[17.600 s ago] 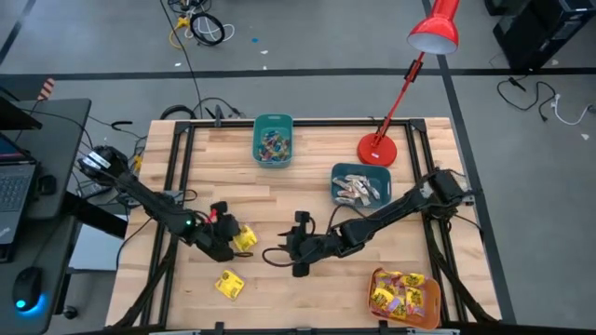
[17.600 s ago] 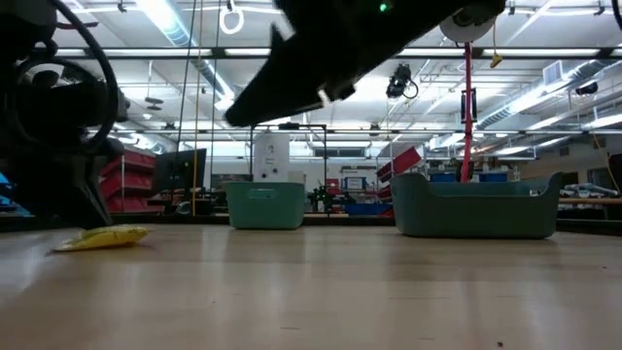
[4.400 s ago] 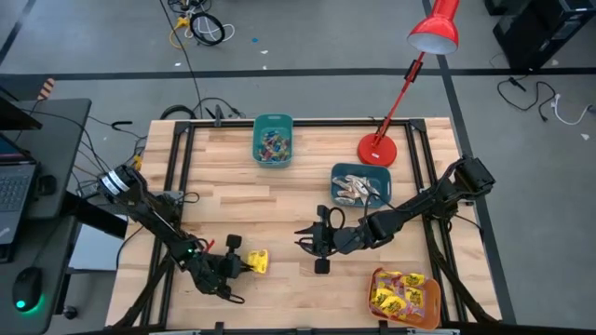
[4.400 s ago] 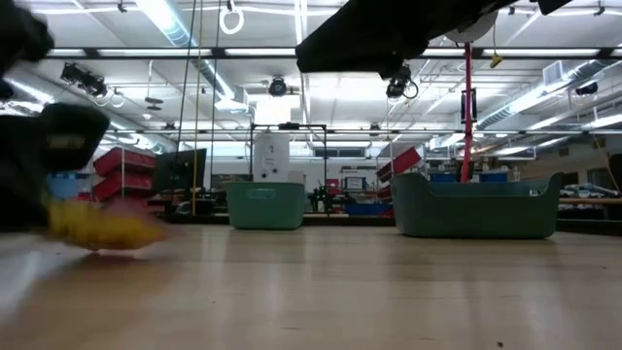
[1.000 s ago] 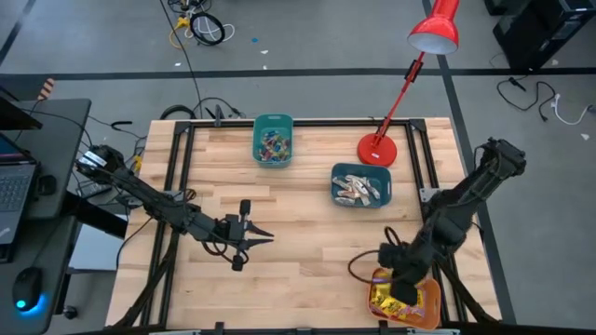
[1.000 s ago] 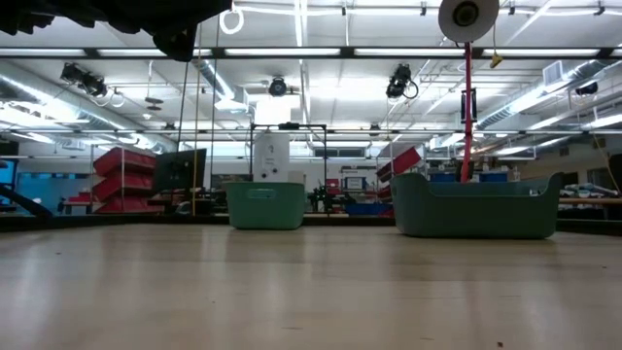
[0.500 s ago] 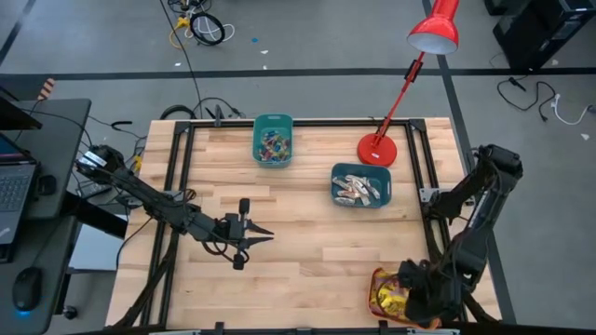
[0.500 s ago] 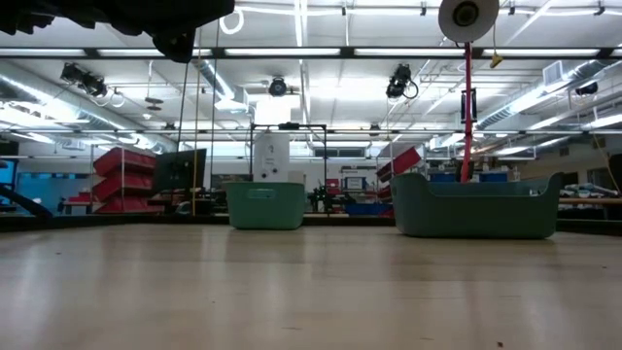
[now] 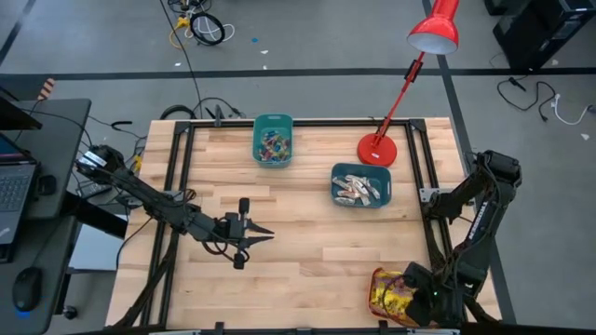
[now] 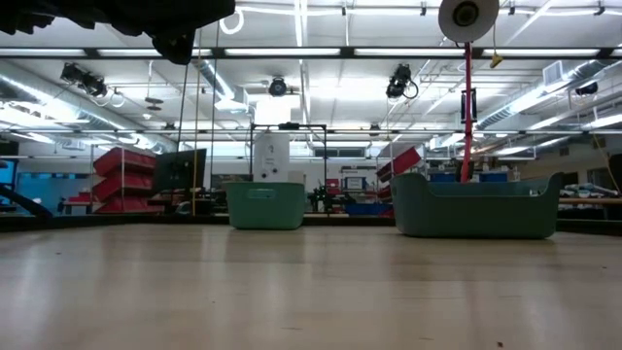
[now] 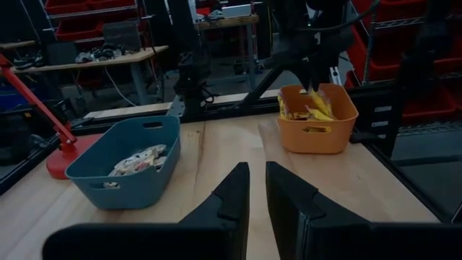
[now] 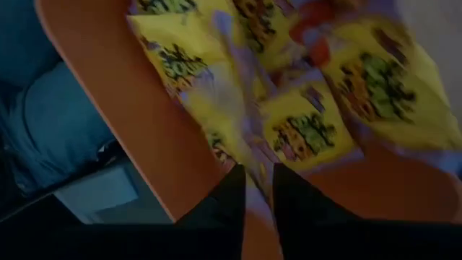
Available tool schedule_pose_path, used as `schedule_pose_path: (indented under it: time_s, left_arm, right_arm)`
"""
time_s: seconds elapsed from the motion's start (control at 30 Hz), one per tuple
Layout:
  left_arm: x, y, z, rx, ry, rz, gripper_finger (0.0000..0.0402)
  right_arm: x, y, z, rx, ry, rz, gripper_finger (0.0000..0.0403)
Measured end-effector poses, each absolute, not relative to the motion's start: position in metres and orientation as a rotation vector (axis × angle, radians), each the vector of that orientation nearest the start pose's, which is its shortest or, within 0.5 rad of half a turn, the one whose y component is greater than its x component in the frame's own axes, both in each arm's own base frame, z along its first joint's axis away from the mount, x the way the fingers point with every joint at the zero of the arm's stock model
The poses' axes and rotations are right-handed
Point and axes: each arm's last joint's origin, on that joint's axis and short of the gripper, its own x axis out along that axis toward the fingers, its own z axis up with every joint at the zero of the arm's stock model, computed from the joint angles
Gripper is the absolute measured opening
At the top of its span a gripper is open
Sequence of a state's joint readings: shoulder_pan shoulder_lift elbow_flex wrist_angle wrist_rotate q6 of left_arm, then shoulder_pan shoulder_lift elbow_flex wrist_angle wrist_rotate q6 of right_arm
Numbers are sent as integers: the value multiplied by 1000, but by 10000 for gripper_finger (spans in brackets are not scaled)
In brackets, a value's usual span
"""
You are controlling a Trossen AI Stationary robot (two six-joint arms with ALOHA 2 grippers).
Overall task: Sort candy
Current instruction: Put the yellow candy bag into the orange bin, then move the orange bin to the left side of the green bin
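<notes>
Three bins point(image 9: 272, 140) hold the candy now, and no loose piece shows on the bench point(image 9: 307, 233) in the high view. The right gripper point(image 12: 256, 189) is down in the orange bin point(image 9: 384, 296) at the bench's near right corner, its jaws a narrow slit apart just over the square yellow packets point(image 12: 307, 133); nothing sits between them, so this looks like the release of a packet among its like. To finish well, the jaws should part a little more and lift straight up, so no wrapper clings and rides out over the orange wall. The pale stick pieces point(image 11: 133, 160) lie in the blue bin point(image 9: 361, 186) near the red lamp point(image 9: 377, 147), and the small coloured pieces point(image 9: 271, 144) in the teal bin at the far edge. The left gripper point(image 11: 256, 184) waits over bare wood at the bench's left middle, jaws nearly together and grasping nothing; it should keep clear of the right arm's way back.
</notes>
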State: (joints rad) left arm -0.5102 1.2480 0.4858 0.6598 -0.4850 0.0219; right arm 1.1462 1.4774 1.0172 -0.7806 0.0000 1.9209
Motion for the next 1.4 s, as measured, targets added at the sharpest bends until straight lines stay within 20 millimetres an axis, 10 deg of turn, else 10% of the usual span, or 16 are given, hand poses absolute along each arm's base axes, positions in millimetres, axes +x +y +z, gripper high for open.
schedule_pose_path:
  time_s: [0.47, 0.93, 1.4]
  left_arm:
    - [223, -108, 218, 70, 90, 15, 51]
    - [225, -113, 203, -7, 191, -75, 51]
    - [227, -113, 197, 48, 224, -77, 51]
  right_arm:
    - [109, 228, 247, 926, 1256, -321, 120]
    - [190, 171, 268, 481, 834, -176, 118]
    - [183, 163, 273, 661, 1237, -132, 13]
